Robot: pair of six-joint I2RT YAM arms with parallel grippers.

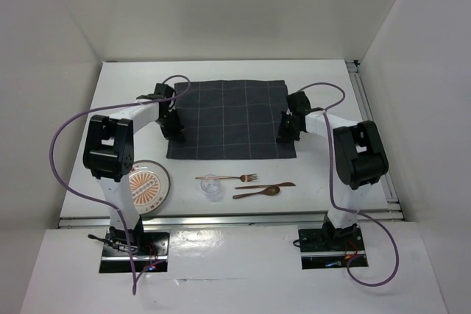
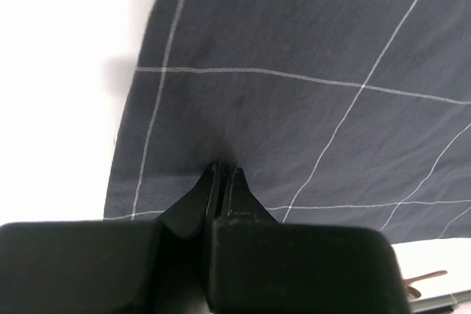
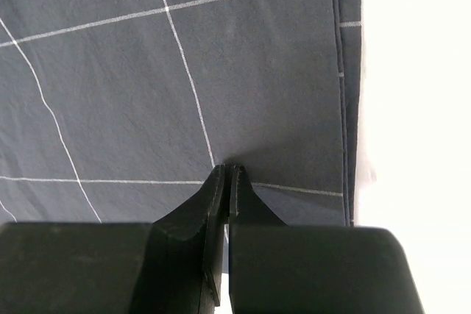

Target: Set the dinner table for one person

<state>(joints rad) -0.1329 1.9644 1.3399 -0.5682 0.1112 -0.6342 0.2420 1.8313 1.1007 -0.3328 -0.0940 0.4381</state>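
Both clamp cloth (image 1: 228, 119) on dinner table (image 1: 125, 86): L hand (image 2: 222, 168) left edge, R hand (image 3: 225, 169) right edge.

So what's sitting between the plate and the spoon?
A small clear cup stands between the plate and the spoon. The top view shows it.

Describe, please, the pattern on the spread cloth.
Dark grey fabric cloth with thin white grid lines; clearest in left wrist view.

The scene is lit bright and even, only soft shadows are thrown, and the white worktop (image 2: 51, 49) gets blown out to pure glare in both wrist views.
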